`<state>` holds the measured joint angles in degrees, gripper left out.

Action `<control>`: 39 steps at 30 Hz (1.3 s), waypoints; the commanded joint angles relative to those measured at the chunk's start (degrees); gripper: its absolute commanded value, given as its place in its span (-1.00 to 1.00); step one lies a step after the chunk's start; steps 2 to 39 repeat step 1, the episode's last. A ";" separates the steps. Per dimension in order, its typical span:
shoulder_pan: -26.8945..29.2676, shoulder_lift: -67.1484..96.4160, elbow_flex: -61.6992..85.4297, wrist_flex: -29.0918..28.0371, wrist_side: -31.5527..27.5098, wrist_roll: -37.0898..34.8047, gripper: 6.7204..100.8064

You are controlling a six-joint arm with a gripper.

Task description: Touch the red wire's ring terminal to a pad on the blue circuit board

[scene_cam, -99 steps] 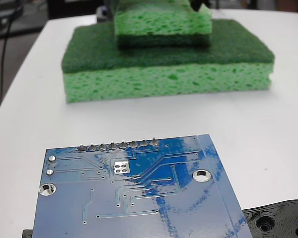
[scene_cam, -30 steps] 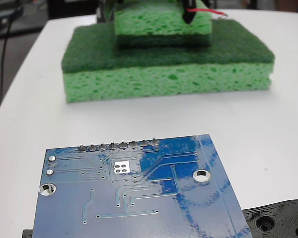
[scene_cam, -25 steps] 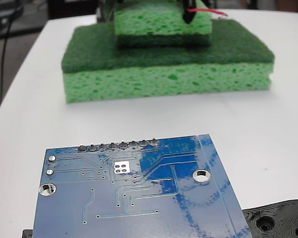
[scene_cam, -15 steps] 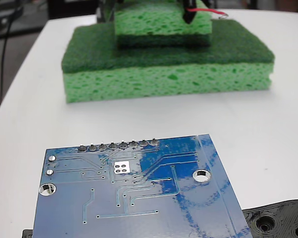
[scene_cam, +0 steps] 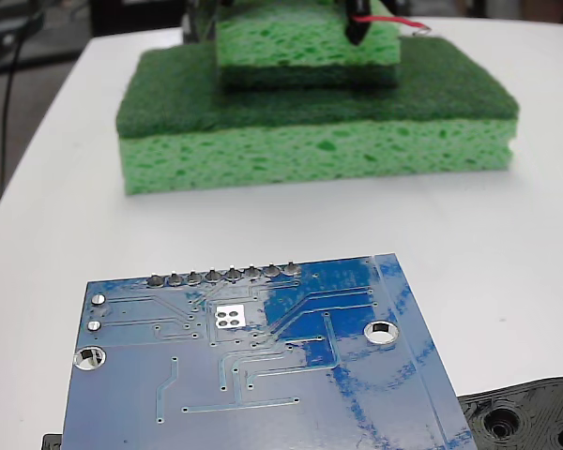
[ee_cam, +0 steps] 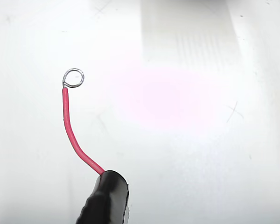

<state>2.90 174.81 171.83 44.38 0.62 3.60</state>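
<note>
Fixed view: one blue circuit board (scene_cam: 263, 375), two sponges (scene_cam: 310, 131)

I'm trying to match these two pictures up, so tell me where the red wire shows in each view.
Fixed view: the red wire is a short streak at the top edge, right of centre, across the right end of the small upper green sponge, far behind the blue circuit board.
Wrist view: the red wire curves up the left half, over bare white table.
Shared landmark: the black sleeve at the wire's base, also seen at.

Hand mostly out of frame; dark tip (scene_cam: 358, 21) at top edge, fixed view; jaws unseen.
</note>
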 commanded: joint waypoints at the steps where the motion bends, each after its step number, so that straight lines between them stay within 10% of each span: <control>1: 0.00 0.18 -0.18 -0.18 0.09 0.00 0.99; 39: 0.00 0.18 -0.18 -0.18 0.09 0.00 0.99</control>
